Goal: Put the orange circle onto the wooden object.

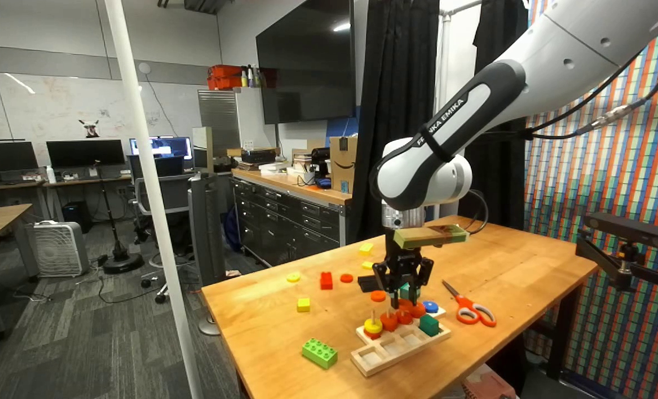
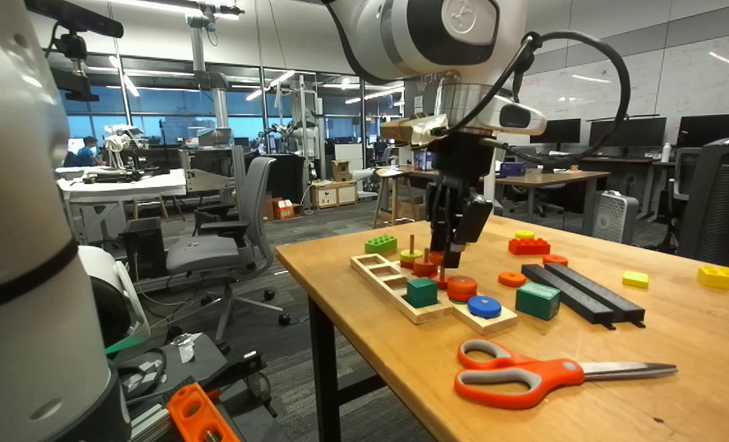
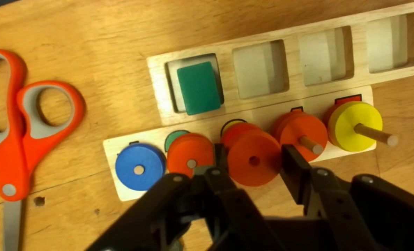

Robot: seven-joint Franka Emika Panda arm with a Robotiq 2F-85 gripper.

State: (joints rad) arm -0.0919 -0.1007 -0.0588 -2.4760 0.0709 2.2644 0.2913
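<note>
The orange circle [image 3: 254, 158] is a disc with a centre hole, held between the fingers of my gripper [image 3: 252, 157]. No peg shows through its hole. It hangs above a peg carrying a red disc, in the middle of a pale wooden peg board [image 3: 125, 193]. In an exterior view it also shows partly behind the fingers [image 2: 436, 256]. The wooden object [image 3: 227, 75] is the peg board, lying against a pale slotted board; it shows in both exterior views [image 1: 409, 354] [image 2: 384, 291]. A green block [image 3: 199, 88] sits tilted in the slotted board's end slot; the other slots are bare.
Other pegs hold a blue disc [image 3: 140, 166], orange discs [image 3: 189, 153] and a yellow disc [image 3: 355, 125]. Orange-handled scissors [image 2: 518, 380] lie near the peg board. Loose on the table are a light green brick [image 1: 319, 353], an orange disc [image 2: 512, 279], a green block [image 2: 537, 300] and black bars [image 2: 579, 294].
</note>
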